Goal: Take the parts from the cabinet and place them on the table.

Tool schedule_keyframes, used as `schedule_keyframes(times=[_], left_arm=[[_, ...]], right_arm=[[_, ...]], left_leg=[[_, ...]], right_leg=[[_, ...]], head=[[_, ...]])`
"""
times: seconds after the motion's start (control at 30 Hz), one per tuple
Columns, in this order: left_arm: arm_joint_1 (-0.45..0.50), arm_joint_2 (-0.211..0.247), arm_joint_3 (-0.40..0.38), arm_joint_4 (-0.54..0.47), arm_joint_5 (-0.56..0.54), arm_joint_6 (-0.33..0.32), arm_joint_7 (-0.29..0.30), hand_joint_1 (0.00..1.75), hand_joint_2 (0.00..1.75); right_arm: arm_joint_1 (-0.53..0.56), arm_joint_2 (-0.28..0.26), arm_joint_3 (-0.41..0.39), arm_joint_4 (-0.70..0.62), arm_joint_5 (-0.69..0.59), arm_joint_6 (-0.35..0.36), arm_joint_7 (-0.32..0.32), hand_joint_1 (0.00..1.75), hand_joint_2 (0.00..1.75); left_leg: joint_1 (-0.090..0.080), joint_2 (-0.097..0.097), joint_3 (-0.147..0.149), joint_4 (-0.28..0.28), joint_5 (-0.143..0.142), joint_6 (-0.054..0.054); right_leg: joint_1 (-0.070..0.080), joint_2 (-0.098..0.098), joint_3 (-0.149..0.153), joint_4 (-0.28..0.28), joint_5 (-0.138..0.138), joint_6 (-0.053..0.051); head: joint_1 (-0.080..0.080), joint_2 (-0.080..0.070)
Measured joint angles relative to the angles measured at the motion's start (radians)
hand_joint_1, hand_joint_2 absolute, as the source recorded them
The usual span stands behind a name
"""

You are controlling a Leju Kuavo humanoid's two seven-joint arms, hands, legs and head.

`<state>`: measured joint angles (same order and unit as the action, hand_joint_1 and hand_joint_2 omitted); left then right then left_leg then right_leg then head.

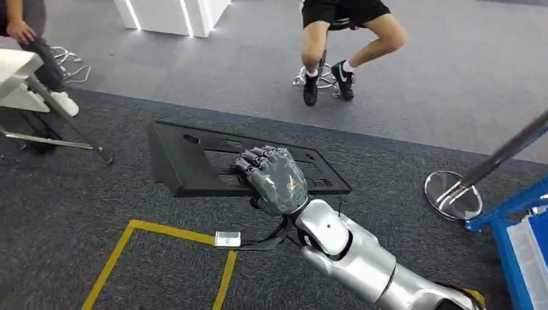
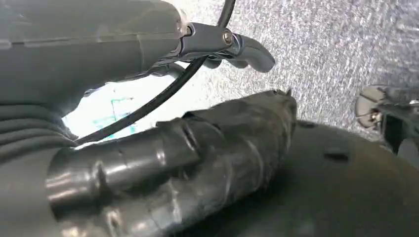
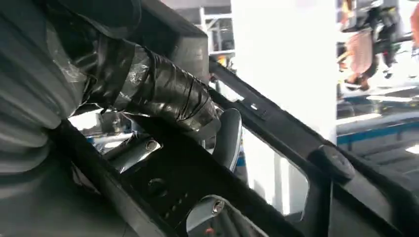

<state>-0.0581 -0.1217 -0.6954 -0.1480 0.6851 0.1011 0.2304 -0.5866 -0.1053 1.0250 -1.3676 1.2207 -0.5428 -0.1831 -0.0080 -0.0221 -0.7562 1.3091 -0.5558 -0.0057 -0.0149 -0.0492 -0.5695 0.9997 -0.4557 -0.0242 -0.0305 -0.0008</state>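
Held out over the dark grey carpet (image 1: pixel 77 213): a flat black plastic panel (image 1: pixel 187 161) with a round hole near one corner and rectangular cut-outs through its middle, slightly tilted, clear of the floor. Gripped along its near edge by the right hand (image 1: pixel 274 179), fingers curled over the top face near the central cut-out, silver forearm running back toward the lower right. In the right wrist view, taped thumb (image 3: pixel 163 96) pressed against the panel (image 3: pixel 276 128) from one side, paler fingers showing through the opening on the other side, so the part sits clamped between them.

Left hand (image 2: pixel 163 163) seen close up in its own wrist view: taped thumb lying along a dark rounded surface, one pale finger (image 2: pixel 247 49) extended above speckled carpet, nothing visibly grasped; whether open or closed cannot be told.

Below the panel, a yellow tape outline (image 1: pixel 129 252) on the carpet. Beyond the panel, a seated person's legs (image 1: pixel 349 45) in black shorts and black shoes on a stool. Left of the panel, another person's leg and white shoe (image 1: pixel 61 100) beside a white folding-leg surface (image 1: pixel 16 68). Right of the panel, a round metal stand base (image 1: pixel 452 194) with a slanting pole, and beside that a blue frame (image 1: pixel 510 239).
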Motion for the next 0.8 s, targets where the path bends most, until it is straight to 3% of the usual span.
schedule_keyframes(times=[0.03,0.07,0.1,0.13,0.17,0.2,0.23,0.3,0.33,0.37,0.4,0.43,0.47,0.5,0.53,0.57,0.6,0.63,0.67,0.73,0.77,0.8], left_arm=[[0.000,0.002,0.000,0.000,0.000,0.000,0.000,0.00,1.75],[0.001,0.003,0.000,0.000,0.000,0.000,0.000,0.00,1.75],[0.003,0.005,0.000,0.000,0.000,0.001,0.002,0.00,1.75],[0.006,0.003,0.000,0.000,0.000,0.002,0.002,0.00,1.75],[0.008,0.005,0.000,0.000,0.000,0.002,0.002,0.00,1.75],[0.007,0.005,0.000,0.000,0.000,0.002,0.001,0.00,1.75],[0.008,0.005,0.000,0.000,0.000,0.002,0.001,0.00,1.75],[0.009,0.004,0.000,0.000,0.000,0.002,0.002,0.00,1.75],[0.010,0.002,0.000,0.000,0.000,0.002,0.002,0.00,1.75],[0.008,0.001,0.000,0.000,0.000,0.002,0.002,0.00,1.75],[0.005,0.000,0.000,0.000,0.000,0.002,0.002,0.00,1.75],[0.004,0.000,0.000,0.000,0.000,0.001,0.002,0.00,1.75],[0.005,-0.002,0.000,0.000,0.000,0.001,0.002,0.00,1.75],[0.006,-0.004,0.000,0.000,0.000,0.000,0.002,0.00,1.75],[0.008,-0.005,0.000,0.000,0.000,0.000,0.002,0.00,1.75],[0.008,-0.008,0.000,0.000,0.000,0.000,0.002,0.00,1.75],[0.007,-0.012,0.000,0.000,0.000,-0.001,0.002,0.00,1.75],[0.008,-0.015,0.000,0.000,0.000,-0.002,0.002,0.00,1.75],[0.005,-0.019,0.000,-0.001,0.000,-0.001,0.002,0.00,1.75],[0.005,-0.015,0.000,-0.001,0.000,-0.001,0.001,0.00,1.75],[0.006,-0.016,0.000,-0.001,0.000,-0.001,0.001,0.00,1.75],[0.004,-0.015,0.000,-0.001,0.000,-0.001,0.001,0.00,1.75]], right_arm=[[0.000,0.000,0.001,0.000,0.000,0.000,0.000,1.75,1.75],[0.000,0.000,0.002,0.000,0.000,0.000,0.000,1.75,1.75],[-0.001,0.000,0.002,0.000,0.000,0.000,0.000,1.75,1.75],[-0.002,0.000,0.002,0.000,0.000,0.000,0.000,1.75,1.75],[-0.003,0.000,0.002,0.000,0.000,0.000,0.000,1.75,1.75],[-0.003,0.000,0.002,0.000,0.000,0.000,0.000,1.75,1.75],[-0.003,0.000,0.003,0.000,0.000,0.000,0.000,1.75,1.75],[-0.004,0.003,0.004,-0.001,0.000,0.000,0.000,1.75,1.75],[-0.005,0.003,0.004,-0.001,0.000,0.000,0.000,1.75,1.75],[-0.007,0.003,0.004,-0.001,0.000,0.000,0.000,1.75,1.75],[-0.006,0.002,0.004,-0.001,0.000,0.000,0.000,1.75,1.75],[-0.003,0.001,0.006,0.000,0.000,0.000,0.000,1.75,1.75],[-0.001,-0.001,0.007,0.000,0.000,0.000,0.000,1.75,1.75],[0.000,-0.001,0.007,0.001,0.000,0.000,0.000,1.75,1.75],[-0.001,-0.002,0.007,0.001,0.000,0.000,0.000,1.75,1.75],[-0.001,-0.001,0.007,0.001,0.000,0.000,0.000,1.75,1.75],[-0.002,-0.002,0.007,0.001,0.000,0.000,0.000,1.75,1.75],[-0.004,-0.002,0.007,0.001,0.000,0.000,0.000,1.75,1.75],[-0.002,-0.003,0.007,0.002,0.000,0.000,0.000,1.75,1.75],[-0.005,-0.003,0.008,0.000,0.000,0.000,0.000,1.75,1.75],[-0.005,-0.003,0.008,0.000,0.000,0.000,0.000,1.75,1.75],[-0.008,0.000,0.008,-0.001,0.000,0.000,0.001,1.75,1.75]], left_leg=[[0.006,0.004,0.023,-0.047,0.033,-0.006],[0.012,0.014,0.067,-0.130,0.079,-0.013],[0.017,0.037,0.118,-0.226,0.123,-0.019],[0.013,0.086,0.143,-0.282,0.121,-0.029],[0.002,0.086,0.150,-0.294,0.119,-0.011],[0.003,0.072,0.145,-0.292,0.118,0.012],[-0.001,0.064,0.143,-0.290,0.116,0.022],[-0.004,0.038,0.150,-0.298,0.119,0.046],[-0.002,0.029,0.153,-0.300,0.120,0.053],[-0.002,0.022,0.153,-0.299,0.120,0.060],[-0.003,0.009,0.153,-0.298,0.120,0.065],[-0.006,-0.006,0.153,-0.298,0.120,0.068],[-0.010,-0.020,0.153,-0.296,0.119,0.069],[-0.015,-0.035,0.154,-0.294,0.118,0.072],[-0.019,-0.050,0.156,-0.293,0.117,0.073],[-0.024,-0.066,0.158,-0.292,0.115,0.075],[-0.026,-0.082,0.161,-0.292,0.115,0.076],[-0.022,-0.093,0.161,-0.292,0.115,0.076],[-0.024,-0.104,0.153,-0.289,0.115,0.075],[-0.007,-0.131,0.148,-0.291,0.117,0.064],[-0.006,-0.145,0.150,-0.297,0.119,0.058],[-0.017,-0.161,0.152,-0.305,0.121,0.052]], right_leg=[[-0.002,-0.014,0.002,0.001,-0.003,0.004],[-0.005,-0.028,0.005,0.002,-0.006,0.009],[-0.008,-0.039,0.010,0.005,-0.011,0.017],[-0.003,-0.047,0.012,0.007,-0.017,0.025],[0.002,-0.054,0.008,0.014,-0.021,0.032],[0.004,-0.059,0.009,0.014,-0.022,0.034],[0.004,-0.072,0.012,0.013,-0.023,0.037],[-0.005,-0.087,0.016,0.015,-0.034,0.055],[-0.010,-0.036,0.011,0.039,-0.051,0.057],[-0.010,0.006,-0.017,0.095,-0.083,0.054],[-0.008,0.030,-0.066,0.191,-0.123,0.050],[-0.003,0.039,-0.112,0.272,-0.151,0.047],[0.002,0.043,-0.151,0.332,-0.163,0.042],[0.007,0.045,-0.171,0.348,-0.147,0.034],[0.016,0.049,-0.165,0.316,-0.111,0.022],[0.023,0.057,-0.139,0.242,-0.058,0.008],[0.031,0.077,-0.100,0.143,-0.002,-0.008],[0.033,0.125,-0.070,0.061,0.025,-0.028],[0.025,0.167,-0.058,0.046,0.020,-0.029],[0.031,0.146,-0.049,0.030,0.020,-0.026],[0.032,0.134,-0.045,0.027,0.018,-0.028],[0.020,0.116,-0.031,0.004,0.022,-0.025]], head=[[-0.001,0.000],[0.000,0.000],[0.000,0.000],[-0.001,0.000],[-0.005,0.000],[0.000,0.000],[0.000,0.000],[0.000,0.000],[0.000,0.000],[0.001,0.000],[0.001,0.000],[0.001,0.000],[0.001,0.000],[0.001,0.000],[0.001,0.000],[0.001,0.000],[0.001,0.000],[0.001,0.000],[-0.007,0.000],[-0.002,0.000],[-0.002,0.000],[-0.001,0.000]])
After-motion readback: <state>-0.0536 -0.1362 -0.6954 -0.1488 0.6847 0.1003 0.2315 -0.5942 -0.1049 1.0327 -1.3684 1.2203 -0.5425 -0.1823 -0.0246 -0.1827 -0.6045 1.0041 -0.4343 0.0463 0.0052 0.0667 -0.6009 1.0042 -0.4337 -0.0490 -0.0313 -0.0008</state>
